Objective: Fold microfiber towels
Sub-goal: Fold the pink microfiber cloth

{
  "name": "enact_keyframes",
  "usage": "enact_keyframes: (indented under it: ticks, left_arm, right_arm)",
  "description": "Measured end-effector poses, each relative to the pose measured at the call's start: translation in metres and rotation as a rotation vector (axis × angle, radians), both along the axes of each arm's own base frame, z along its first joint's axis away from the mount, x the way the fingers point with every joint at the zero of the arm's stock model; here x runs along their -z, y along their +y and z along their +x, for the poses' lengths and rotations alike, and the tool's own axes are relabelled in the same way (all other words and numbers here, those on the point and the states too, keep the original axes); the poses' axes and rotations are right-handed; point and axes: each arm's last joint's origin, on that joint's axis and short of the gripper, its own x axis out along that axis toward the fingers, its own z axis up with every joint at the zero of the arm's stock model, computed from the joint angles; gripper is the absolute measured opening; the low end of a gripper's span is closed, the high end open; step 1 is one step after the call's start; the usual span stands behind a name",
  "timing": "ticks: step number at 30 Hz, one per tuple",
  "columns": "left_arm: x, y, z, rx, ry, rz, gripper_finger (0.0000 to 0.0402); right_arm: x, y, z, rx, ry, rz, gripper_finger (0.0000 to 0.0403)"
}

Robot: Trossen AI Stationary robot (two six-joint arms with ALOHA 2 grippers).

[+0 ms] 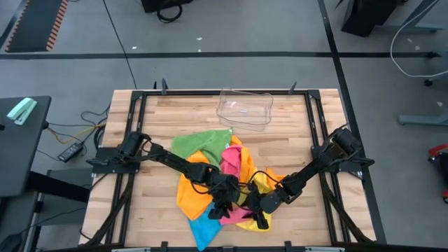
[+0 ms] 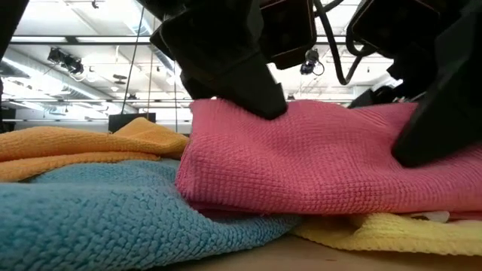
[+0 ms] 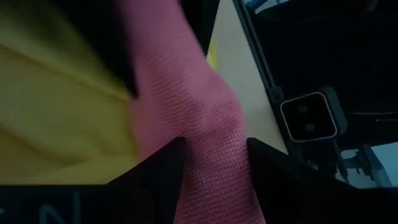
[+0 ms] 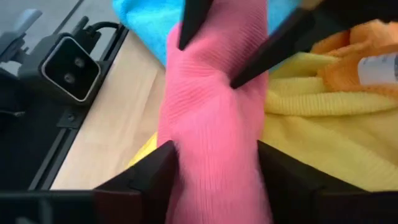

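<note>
While both arms reach into the heap of towels at the near middle of the bench [image 1: 294, 150], each has its parted fingers around the same pink towel [image 2: 316, 162]. The left gripper [image 3: 214, 155] has its two dark fingers part open around a ridge of the pink cloth, and the right gripper [image 4: 214, 158] is closing on another part of that cloth, just beside the first; in the high view the two meet over the near edge of the heap. The pink towel lies bunched on top of the blue towel [image 2: 90, 218] and the yellow towel [image 2: 392, 233], touching both. Beside the pink one, the orange towel [image 2: 68, 147] lies spread under the left arm, and the green towel [image 1: 199, 143] lies at the far side of the heap, nearest the tray. Beyond the green towel, a clear plastic tray [image 1: 245, 108] stands at the far edge of the bench, apart from the heap; nothing can be made out inside it.
</note>
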Motion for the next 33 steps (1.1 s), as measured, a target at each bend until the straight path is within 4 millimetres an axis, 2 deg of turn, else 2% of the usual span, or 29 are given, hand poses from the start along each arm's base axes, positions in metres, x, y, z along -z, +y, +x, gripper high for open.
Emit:
enact_keyframes:
  ticks: [4, 8, 13, 20, 24, 33]
  left_arm:
    - [-0.011, -0.001, -0.003, 0.019, -0.026, 0.007, 0.0183]
    - [-0.03, 0.001, -0.006, -0.006, -0.072, 0.03, 0.0183]
    - [-0.039, 0.001, -0.013, -0.024, -0.06, 0.096, 0.0183]
    - [-0.049, -0.005, -0.026, -0.022, -0.039, 0.175, 0.0183]
    - [-0.047, -0.009, -0.032, -0.032, -0.016, 0.225, 0.0183]
    - [-0.047, -0.012, -0.033, -0.043, -0.024, 0.253, 0.0176]
  right_arm:
    - [-0.005, 0.0, -0.001, -0.017, -0.013, -0.019, 0.0149]
    - [-0.005, -0.001, -0.001, -0.022, -0.014, -0.026, 0.0086]
    - [-0.005, -0.001, -0.001, -0.021, -0.013, -0.028, 0.0021]
    - [-0.01, -0.004, -0.004, -0.018, 0.012, -0.043, 0.0014]
    - [-0.031, -0.007, -0.011, -0.016, 0.013, -0.048, 0.0014]
    - [-0.077, -0.018, -0.042, 0.05, 0.043, -0.115, 0.0014]
